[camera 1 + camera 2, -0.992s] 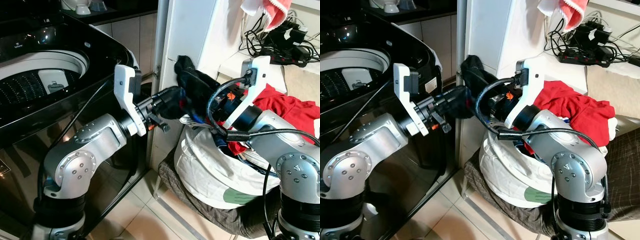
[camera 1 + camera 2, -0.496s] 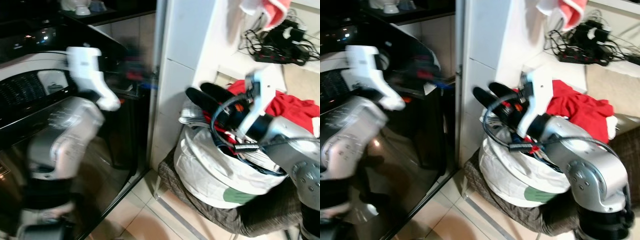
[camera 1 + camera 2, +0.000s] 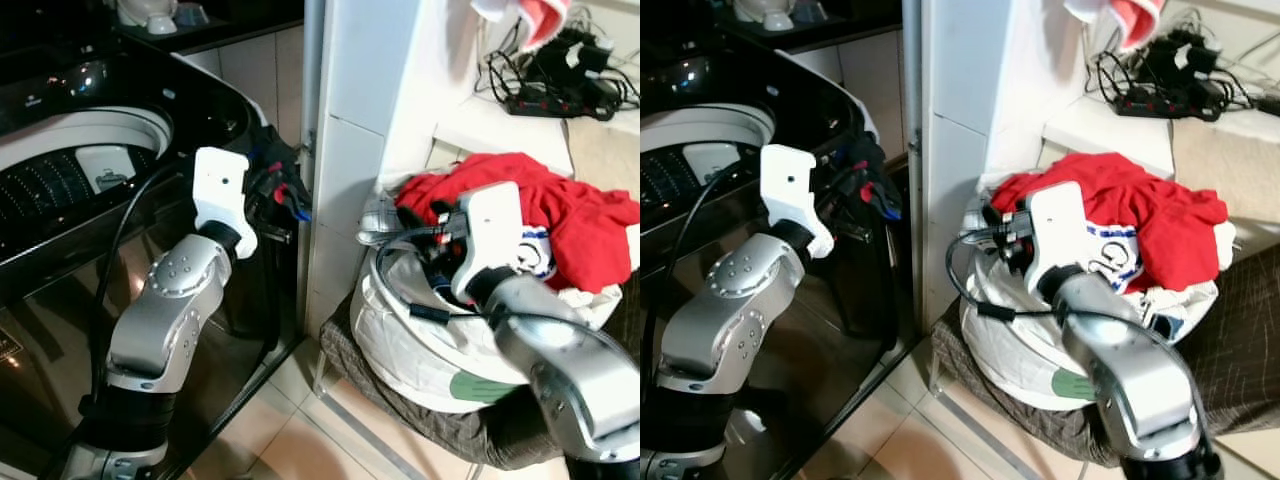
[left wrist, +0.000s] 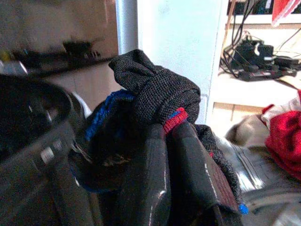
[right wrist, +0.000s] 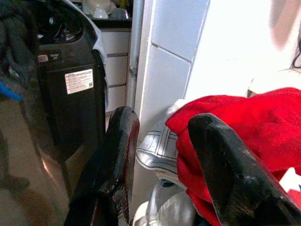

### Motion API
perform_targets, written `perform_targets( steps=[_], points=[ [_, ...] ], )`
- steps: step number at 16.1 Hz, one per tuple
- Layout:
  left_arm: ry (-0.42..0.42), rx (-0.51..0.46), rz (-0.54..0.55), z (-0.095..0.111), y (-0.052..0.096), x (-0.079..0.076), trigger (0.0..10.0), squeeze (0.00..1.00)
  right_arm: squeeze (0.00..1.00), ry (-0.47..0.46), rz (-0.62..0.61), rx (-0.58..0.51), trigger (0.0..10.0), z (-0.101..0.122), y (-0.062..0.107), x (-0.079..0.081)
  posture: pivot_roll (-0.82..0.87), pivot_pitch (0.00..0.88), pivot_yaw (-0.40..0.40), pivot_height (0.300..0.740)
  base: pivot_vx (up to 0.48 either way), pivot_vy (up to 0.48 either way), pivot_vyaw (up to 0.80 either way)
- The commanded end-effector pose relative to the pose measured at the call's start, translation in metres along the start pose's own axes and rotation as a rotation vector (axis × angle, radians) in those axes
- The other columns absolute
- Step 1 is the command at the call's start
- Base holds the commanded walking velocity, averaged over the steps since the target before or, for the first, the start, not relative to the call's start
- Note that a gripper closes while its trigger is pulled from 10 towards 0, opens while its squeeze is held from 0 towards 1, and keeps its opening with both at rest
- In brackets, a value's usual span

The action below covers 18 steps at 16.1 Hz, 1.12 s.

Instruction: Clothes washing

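Black top-loading washer (image 3: 90,190) at nine o'clock, white laundry bag (image 3: 420,340) at four o'clock.
The washer's open drum (image 3: 60,170) sits at ten o'clock; the red garment (image 3: 560,215) tops the bag at three o'clock. The left gripper (image 4: 171,136), fingers pressed together, pinches a dark knit sock (image 4: 155,92) with red and blue trim beside the washer's corner. The right gripper (image 5: 162,141), fingers spread and holding nothing, hangs at the red garment's edge above the bag.

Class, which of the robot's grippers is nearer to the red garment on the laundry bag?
Right. The right gripper, fingers open, is right beside the red garment on the bag. The left gripper, clamping a black cloth, is off by the washing machine.
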<state>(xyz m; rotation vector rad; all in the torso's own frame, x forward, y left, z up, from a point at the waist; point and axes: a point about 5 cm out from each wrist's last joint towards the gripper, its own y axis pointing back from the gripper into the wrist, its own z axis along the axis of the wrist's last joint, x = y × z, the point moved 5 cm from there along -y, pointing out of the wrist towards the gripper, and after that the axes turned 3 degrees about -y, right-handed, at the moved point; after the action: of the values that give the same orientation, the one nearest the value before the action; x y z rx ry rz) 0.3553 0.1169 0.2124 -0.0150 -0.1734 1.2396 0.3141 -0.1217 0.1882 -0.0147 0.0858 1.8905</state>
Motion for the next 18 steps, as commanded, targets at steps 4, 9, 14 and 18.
perform_targets(
  steps=[4,9,14,18],
  points=[
    [-0.020,-0.045,0.006,0.009,-0.001,0.003,10.0,0.00,0.00,-0.065,-0.046,-0.129,10.0,0.029,0.001,-0.002,-0.09,0.000,0.022,0.740,0.315,0.000,-0.39],
    [-0.010,-0.072,0.006,0.015,-0.003,0.001,10.0,0.00,0.00,-0.069,-0.053,-0.159,10.0,0.039,0.002,-0.006,-0.09,0.000,0.018,0.740,0.417,0.000,-0.79],
    [0.008,-0.078,0.027,0.015,-0.002,0.003,10.0,0.00,0.00,0.002,0.107,-0.105,10.0,0.033,0.002,0.019,-0.09,0.000,0.008,0.740,0.085,0.000,0.00],
    [-0.002,-0.072,0.025,0.014,0.001,0.003,10.0,0.00,0.00,-0.007,0.155,-0.107,10.0,0.034,0.004,0.025,-0.09,0.000,0.004,0.740,0.000,0.353,0.00]
  ],
)
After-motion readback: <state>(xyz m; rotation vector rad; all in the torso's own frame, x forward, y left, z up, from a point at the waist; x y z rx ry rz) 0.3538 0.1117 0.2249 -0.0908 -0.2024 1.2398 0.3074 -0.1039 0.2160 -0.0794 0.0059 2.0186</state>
